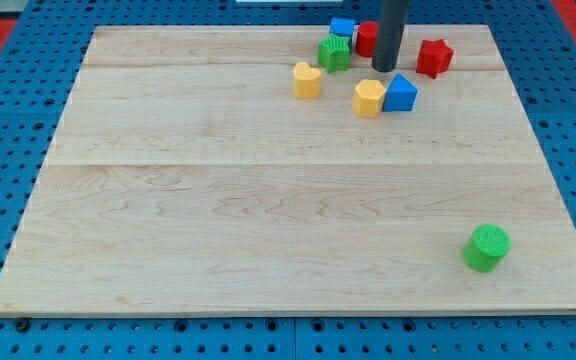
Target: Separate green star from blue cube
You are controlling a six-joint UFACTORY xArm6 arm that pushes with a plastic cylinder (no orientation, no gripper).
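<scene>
Our rod ends in my tip (pixel 385 70), with no hand to open or close. The green star-shaped block (pixel 334 52) touches the blue cube block (pixel 343 28), left of my tip. We judge a leftward push on the star alone works best, leaving the cube unmoved.

Blocks crowd the table's (pixel 168 200) top edge around my tip (pixel 385 70); a green cylinder (pixel 487 247) stands alone at lower right.
</scene>
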